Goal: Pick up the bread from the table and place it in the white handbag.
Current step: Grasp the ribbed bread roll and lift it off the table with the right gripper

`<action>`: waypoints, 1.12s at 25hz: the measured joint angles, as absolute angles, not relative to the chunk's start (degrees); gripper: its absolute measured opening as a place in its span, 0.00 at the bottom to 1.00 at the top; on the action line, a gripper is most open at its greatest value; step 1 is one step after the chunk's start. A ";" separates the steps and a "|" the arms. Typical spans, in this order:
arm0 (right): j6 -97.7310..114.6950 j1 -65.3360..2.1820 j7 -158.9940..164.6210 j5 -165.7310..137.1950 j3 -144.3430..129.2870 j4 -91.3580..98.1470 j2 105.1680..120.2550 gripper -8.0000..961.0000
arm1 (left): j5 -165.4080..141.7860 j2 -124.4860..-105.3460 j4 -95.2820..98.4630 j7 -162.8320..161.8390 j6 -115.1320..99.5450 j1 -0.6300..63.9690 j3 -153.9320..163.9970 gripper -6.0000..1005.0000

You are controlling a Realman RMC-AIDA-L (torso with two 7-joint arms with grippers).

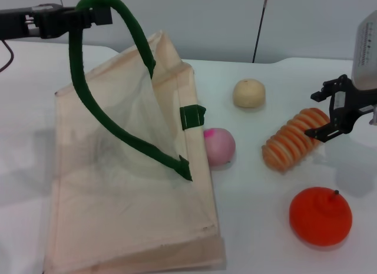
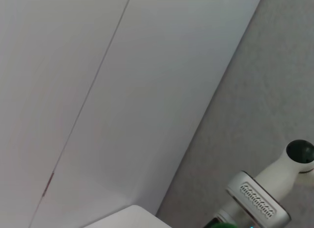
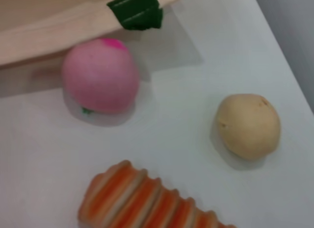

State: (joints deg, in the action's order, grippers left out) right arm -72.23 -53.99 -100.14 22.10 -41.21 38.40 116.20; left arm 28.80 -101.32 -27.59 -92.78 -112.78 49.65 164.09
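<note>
Bread (image 1: 293, 139) lying on the white surface (image 1: 253, 227), right of the white handbag (image 1: 123, 191), with the pink ball (image 1: 219, 146) between the two and touching the bag's edge. Long axis running diagonally: near-left end toward the pink ball, far-right end up under the right claw (image 1: 321, 114). Round tan bun (image 1: 249, 93) farther back, orange fruit (image 1: 320, 216) nearer, both well apart from the loaf.

Right claw hovering just over the loaf's far-right end, black fingers spread, gripping nothing. Clearly the nearer arm. Seen from the right wrist, only the loaf's ridged end (image 3: 147, 201) in frame, with the pink ball (image 3: 100, 81) and bun (image 3: 248, 125) beyond; own fingers not shown there.

Left claw (image 1: 94, 16) far to the left and raised, clenched on the green handle (image 1: 82, 85), pulling that side of the bag up so the mouth gapes toward the right. Left wrist view showing mostly wall, nothing of the grip.

Judged from this: claw off-centre along the loaf, so likely a shift down the long axis toward the near-left, to sit over the middle, jaws closing across the short width. Then a carry leftward over the pink ball into the opened mouth. Risk of nudging the ball, or of the loaf tilting if pinched at the end.
</note>
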 joint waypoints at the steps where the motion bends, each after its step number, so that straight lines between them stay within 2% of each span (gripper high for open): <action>1: -72.70 -53.98 -100.13 22.13 -41.35 38.54 116.20 0.90 | 28.80 -101.32 -27.55 -92.79 -112.48 49.65 164.09 0.10; 28: -69.77 -54.71 -101.14 25.38 -49.52 35.05 116.54 0.90 | 29.12 -101.50 -27.07 -92.81 -112.19 49.85 164.02 0.10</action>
State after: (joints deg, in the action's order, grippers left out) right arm -69.77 -54.71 -101.14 25.38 -49.52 35.05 116.54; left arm 29.12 -101.50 -27.07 -92.81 -112.19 49.85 164.02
